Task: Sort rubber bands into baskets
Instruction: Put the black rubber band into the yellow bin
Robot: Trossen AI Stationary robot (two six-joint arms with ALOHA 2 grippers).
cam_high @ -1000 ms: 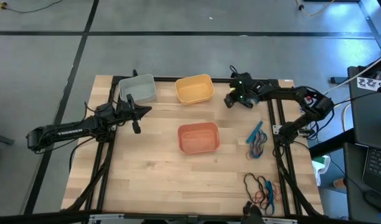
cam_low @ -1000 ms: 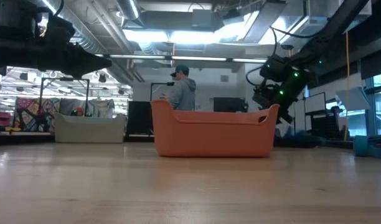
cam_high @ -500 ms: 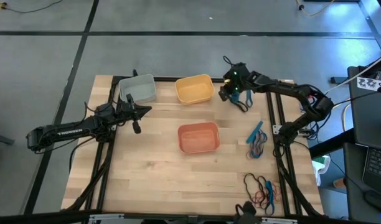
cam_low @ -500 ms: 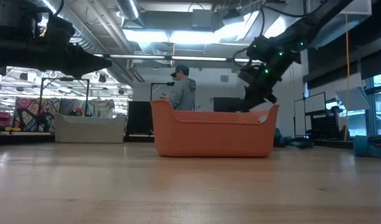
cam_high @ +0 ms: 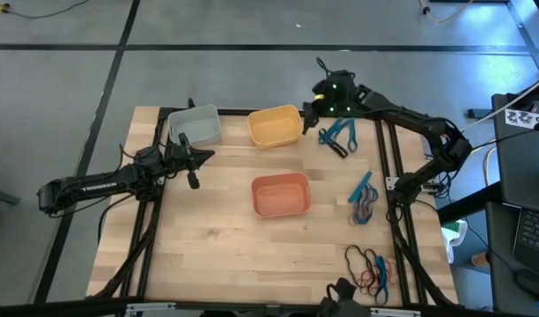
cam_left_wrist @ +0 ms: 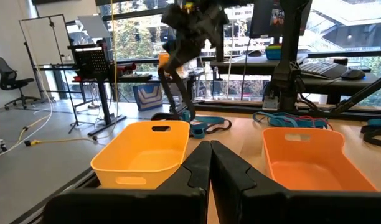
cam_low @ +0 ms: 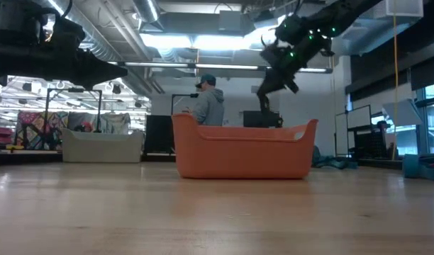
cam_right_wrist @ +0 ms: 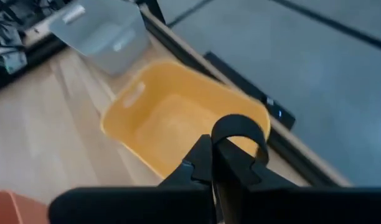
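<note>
Above the pale wooden table (cam_high: 217, 238), the right gripper (cam_right_wrist: 214, 149) pinches a black rubber band (cam_right_wrist: 240, 132) beside the yellow basket (cam_high: 275, 126); left gripper (cam_left_wrist: 209, 163) shut, empty. Beyond, seemingly an office, a person (cam_low: 207, 103) stands.

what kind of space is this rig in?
Looks like an open robotics lab or workshop: exposed ceiling ducts, desks with monitors and keyboards, a whiteboard, and a person standing behind the table.

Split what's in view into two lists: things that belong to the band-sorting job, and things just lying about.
Job:
- yellow basket
- salmon basket
- grey basket
- black band in the right gripper
- loose bands

Lying about:
- person behind the table
- desk gear
</note>
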